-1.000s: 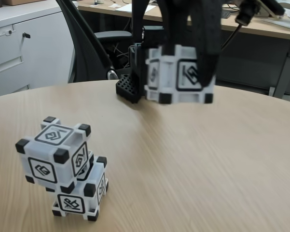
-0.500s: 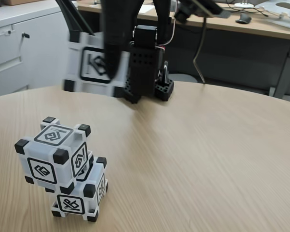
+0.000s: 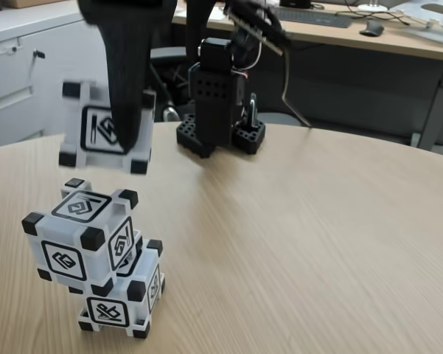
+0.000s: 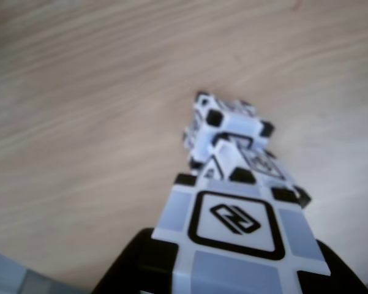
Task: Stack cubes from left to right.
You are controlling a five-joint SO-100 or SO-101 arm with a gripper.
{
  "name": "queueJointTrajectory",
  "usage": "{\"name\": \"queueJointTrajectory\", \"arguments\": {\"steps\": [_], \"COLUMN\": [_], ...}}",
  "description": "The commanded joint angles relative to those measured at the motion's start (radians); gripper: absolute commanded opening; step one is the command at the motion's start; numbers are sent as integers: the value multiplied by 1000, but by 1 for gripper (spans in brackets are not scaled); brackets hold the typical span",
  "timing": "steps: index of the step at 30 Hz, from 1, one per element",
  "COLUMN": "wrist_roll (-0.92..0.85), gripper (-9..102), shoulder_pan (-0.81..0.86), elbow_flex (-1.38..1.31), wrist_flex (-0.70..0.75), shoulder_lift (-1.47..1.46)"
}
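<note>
I count 3 cubes. 1 cube (image 3: 103,129) hangs clamped in my claw (image 3: 125,122), in the air just above the other 2, which sit stacked (image 3: 81,236) and skewed on the table (image 3: 302,243) at the fixed view's lower left.

One cube (image 3: 105,129) hangs above two stacked cubes (image 3: 96,258) (table's (image 3: 317,243) left).

Round light-wood surface (image 3: 302,236), grain running across; same wood in other view (image 4: 79,92). Behind surface at left: white cabinet (image 3: 29,74) with drawers and grey top. Right of cabinet: dark mesh office chair (image 3: 136,88). Behind surface, along back: long wooden desk (image 3: 398,40) with keyboard (image 3: 309,15) and mouse (image 3: 370,28). Even, soft indoor light.
</note>
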Motion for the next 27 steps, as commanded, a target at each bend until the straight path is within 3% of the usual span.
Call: {"name": "queueJointTrajectory", "arguments": {"steps": [1,27], "wrist_roll": [3,89], "gripper": [0,0], "shoulder_pan": [2,3], "elbow_flex": [-64,-170], "wrist_flex": [11,11], "shoulder_lift": [0,-58]}}
